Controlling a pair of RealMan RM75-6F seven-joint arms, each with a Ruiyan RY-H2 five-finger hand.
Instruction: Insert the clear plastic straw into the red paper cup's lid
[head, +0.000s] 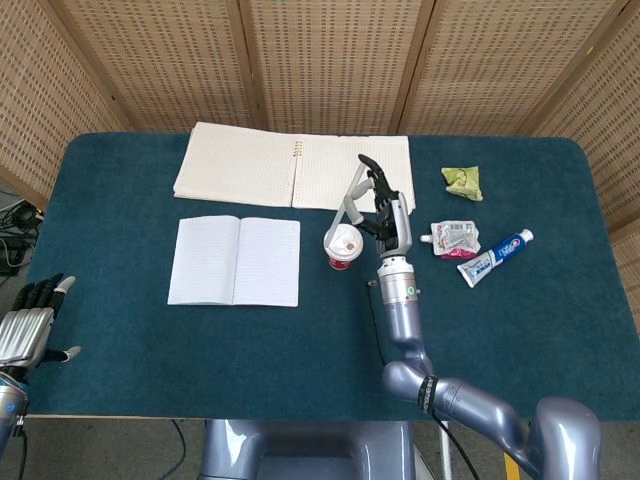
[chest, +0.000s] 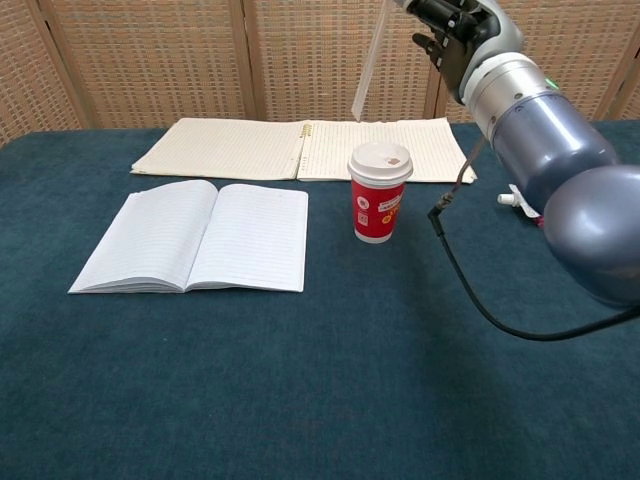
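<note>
Currently: right hand (head: 385, 205) grasps clear plastic straw (chest: 366, 70), tilted, above frame centre | straw tip hangs over red paper cup (chest: 377, 207), apart from white lid (chest: 380, 161) | left hand (head: 28, 325) released, lower left, off table (head: 120, 330).

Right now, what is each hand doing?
Left hand: open, holding nothing.
Right hand: holding the straw above the cup.
</note>
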